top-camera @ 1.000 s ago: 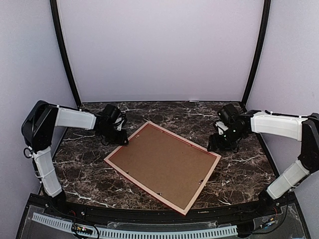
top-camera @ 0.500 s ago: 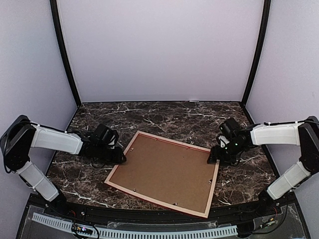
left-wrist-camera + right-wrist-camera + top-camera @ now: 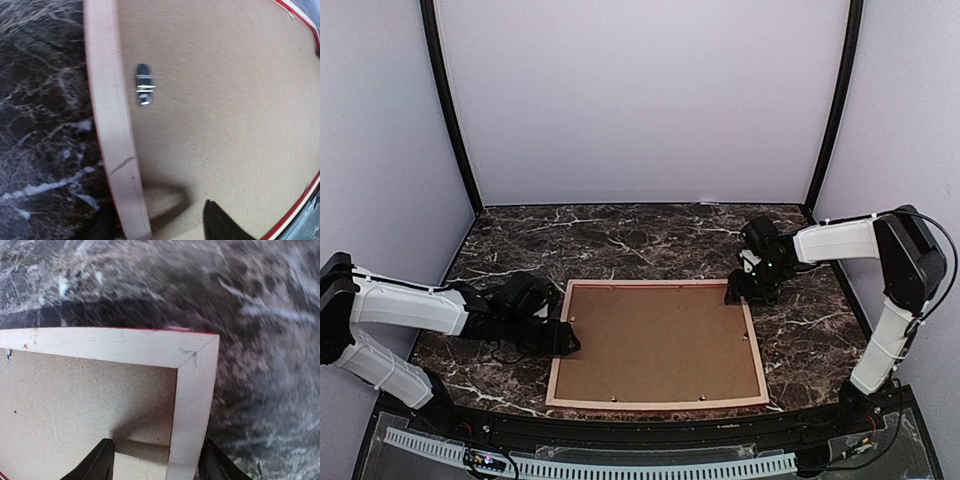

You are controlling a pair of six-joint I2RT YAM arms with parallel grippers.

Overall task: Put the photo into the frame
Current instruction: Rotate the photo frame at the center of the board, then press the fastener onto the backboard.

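Pale wood frame (image 3: 660,404), brown fibreboard backing (image 3: 655,340), veined marble table (image 3: 620,240)

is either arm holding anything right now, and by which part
nothing gripped: left gripper jaws straddle the frame's left rail, right gripper jaws its right rail by the far corner, both open with gaps.

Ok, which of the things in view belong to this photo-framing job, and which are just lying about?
Job:
- frame, face down
- backing board, in the frame
- left gripper and right gripper, each open astride a rail
- the photo is not in view

Just there:
- marble table
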